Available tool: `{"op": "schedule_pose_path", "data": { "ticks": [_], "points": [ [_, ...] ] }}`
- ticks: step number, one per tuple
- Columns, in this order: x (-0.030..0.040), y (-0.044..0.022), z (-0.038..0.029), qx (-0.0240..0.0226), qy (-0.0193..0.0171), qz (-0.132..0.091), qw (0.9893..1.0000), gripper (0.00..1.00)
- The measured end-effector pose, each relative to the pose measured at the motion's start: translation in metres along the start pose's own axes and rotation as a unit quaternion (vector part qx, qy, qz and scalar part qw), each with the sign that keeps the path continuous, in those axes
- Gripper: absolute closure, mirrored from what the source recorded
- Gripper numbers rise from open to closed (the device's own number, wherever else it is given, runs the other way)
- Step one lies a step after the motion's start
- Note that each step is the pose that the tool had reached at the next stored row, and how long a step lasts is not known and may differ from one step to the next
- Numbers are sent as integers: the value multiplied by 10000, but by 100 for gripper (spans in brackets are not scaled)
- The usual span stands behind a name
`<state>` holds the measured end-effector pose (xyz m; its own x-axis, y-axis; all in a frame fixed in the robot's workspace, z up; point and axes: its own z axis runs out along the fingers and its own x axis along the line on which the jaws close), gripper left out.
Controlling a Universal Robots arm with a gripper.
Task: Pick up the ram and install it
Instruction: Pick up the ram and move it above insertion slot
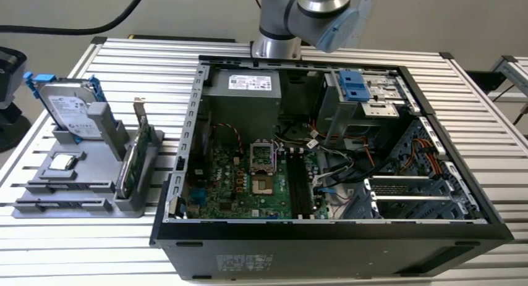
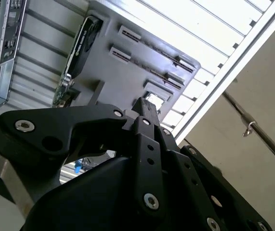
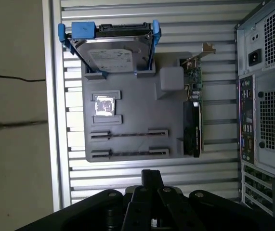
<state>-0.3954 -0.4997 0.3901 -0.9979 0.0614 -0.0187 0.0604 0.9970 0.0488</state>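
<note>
The ram point(image 1: 295, 182) seems seated on edge in the grey holder outside the case point(image 1: 330, 249), its long axis running along the holder's near side. The gripper point(image 3: 151, 177), fingers pressed together on nothing, is outside the case.

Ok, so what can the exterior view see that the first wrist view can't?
The exterior view adds the inside of the open computer: its green motherboard, the blue drive bracket, and the arm behind the case. The first wrist view adds the computer's back panel with sockets and vents, and the black hand, closed. Both share the grey holder, the hard drive with blue rails, and the green card.
</note>
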Motion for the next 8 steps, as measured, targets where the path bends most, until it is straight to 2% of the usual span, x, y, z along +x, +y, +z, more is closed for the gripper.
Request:
{"op": "schedule_pose_path", "data": {
  "ticks": [8],
  "points": [
    [-3,-56,0,0,1,-13,10000,100]
  ]
}}
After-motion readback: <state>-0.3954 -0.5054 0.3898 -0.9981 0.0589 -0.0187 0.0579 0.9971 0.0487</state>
